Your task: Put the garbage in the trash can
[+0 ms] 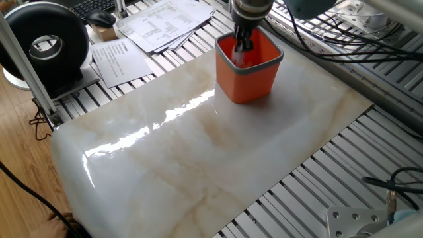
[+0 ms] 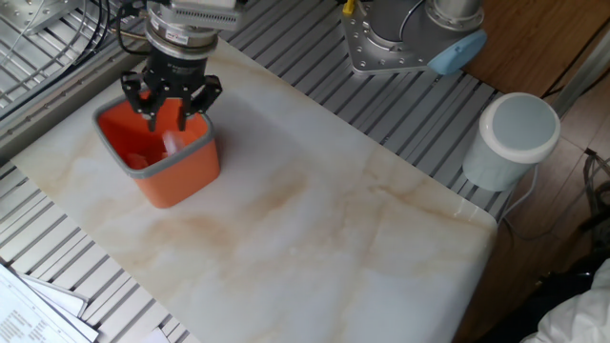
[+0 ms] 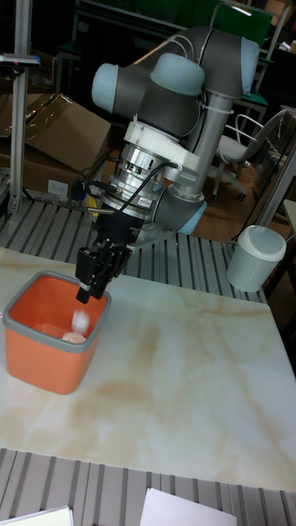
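Observation:
The orange trash can point(image 1: 250, 86) point(image 2: 179, 177) point(image 3: 45, 363) stands at one corner of the marble slab point(image 1: 198, 158). My gripper point(image 1: 243, 45) point(image 2: 170, 112) point(image 3: 87, 294) hangs right over its mouth, open, its fingers spread apart. Just below the fingertips a small white scrap of garbage point(image 3: 80, 317) point(image 2: 172, 143) shows blurred inside the can, free of the fingers. More pale garbage point(image 3: 72, 335) point(image 2: 139, 158) lies on the can's bottom. No scrap shows on the slab.
A white lidded cylinder point(image 2: 515, 138) point(image 3: 255, 259) stands off the slab's far corner. Printed paper sheets point(image 1: 158, 23) and a black round device point(image 1: 46, 43) lie beyond the slab. Cables point(image 1: 344, 46) run behind the can, near the arm's base point(image 2: 410, 38).

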Tool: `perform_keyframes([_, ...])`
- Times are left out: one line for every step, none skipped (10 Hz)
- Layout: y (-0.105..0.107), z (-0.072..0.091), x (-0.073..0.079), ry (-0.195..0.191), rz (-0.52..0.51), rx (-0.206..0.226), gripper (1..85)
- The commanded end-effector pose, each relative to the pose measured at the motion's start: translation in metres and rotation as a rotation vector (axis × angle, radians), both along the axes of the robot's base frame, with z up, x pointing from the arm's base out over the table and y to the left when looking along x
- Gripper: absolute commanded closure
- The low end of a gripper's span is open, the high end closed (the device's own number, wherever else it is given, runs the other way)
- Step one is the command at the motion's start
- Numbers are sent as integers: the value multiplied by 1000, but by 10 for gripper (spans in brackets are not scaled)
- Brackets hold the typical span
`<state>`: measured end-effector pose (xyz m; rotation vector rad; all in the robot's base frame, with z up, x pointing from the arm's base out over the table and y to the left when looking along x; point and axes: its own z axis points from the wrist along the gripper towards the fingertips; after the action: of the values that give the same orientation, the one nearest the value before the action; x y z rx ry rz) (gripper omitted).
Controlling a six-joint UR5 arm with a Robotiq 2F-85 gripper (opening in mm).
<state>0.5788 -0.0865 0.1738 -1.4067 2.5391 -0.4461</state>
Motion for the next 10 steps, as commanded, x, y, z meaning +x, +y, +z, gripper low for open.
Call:
perform_keyframes([6,11,-7,22,43,21,7])
perform_keyframes([19,18,-19,55,-3,70,7])
perform_keyframes([45,23,-28,75,-75,149,113])
perform_keyframes([64,18,-32,89,-118,198,217])
perform_keyframes([82,9,-32,78,-179,232,280])
perform_keyframes([110,-1,-34,68,-280,287,423])
perform_keyframes([129,-6,-39,63,-426,307,753])
perform_keyframes([129,-7,-42,55,-480,287,847])
perform_keyframes([127,-5,-45,57,-504,286,847])
perform_keyframes([127,-2,-47,67,-513,288,847])
